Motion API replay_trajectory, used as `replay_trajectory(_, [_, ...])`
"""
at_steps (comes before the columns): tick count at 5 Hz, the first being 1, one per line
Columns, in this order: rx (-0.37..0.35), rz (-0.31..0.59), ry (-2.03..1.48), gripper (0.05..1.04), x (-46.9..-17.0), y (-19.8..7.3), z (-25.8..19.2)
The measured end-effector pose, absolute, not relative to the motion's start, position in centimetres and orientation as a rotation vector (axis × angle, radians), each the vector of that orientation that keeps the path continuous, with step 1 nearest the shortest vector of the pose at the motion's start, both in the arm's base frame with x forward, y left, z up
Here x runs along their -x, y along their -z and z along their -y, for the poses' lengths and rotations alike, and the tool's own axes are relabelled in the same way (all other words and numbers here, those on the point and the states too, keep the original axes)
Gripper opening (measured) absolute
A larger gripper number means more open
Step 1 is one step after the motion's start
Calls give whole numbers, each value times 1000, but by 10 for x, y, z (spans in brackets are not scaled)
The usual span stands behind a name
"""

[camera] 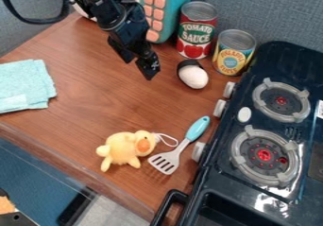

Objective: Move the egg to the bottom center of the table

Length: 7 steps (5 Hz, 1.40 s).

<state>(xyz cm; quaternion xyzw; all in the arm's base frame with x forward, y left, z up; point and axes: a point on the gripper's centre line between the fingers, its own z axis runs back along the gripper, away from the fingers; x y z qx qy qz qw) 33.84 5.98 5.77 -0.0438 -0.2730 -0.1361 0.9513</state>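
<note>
Camera view: one egg (193, 77), two cans (196, 30), one spatula (182, 148), two burners (264, 155); jaws apart.

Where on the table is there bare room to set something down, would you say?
The widest patch lies between cloth, gripper, egg, spatula and chick. A smaller one lies below chick and spatula, beside the stove. It is crowded behind the egg, where two cans stand close, and where chick and spatula lie side by side.
</note>
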Motion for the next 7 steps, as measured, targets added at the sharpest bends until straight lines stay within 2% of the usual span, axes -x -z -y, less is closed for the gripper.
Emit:
replay_trajectory(1, [101,528,259,1001,-337,-49,-59])
replay_trajectory(2, [95,497,154,1001,-355,-50,-39])
replay_trajectory(3, [32,480,75,1001,-378,-53,-26])
replay_trajectory(4, [81,493,31,1001,-400,-49,-13])
replay_trajectory(7, [100,402,-123,1001,-417,-30,3])
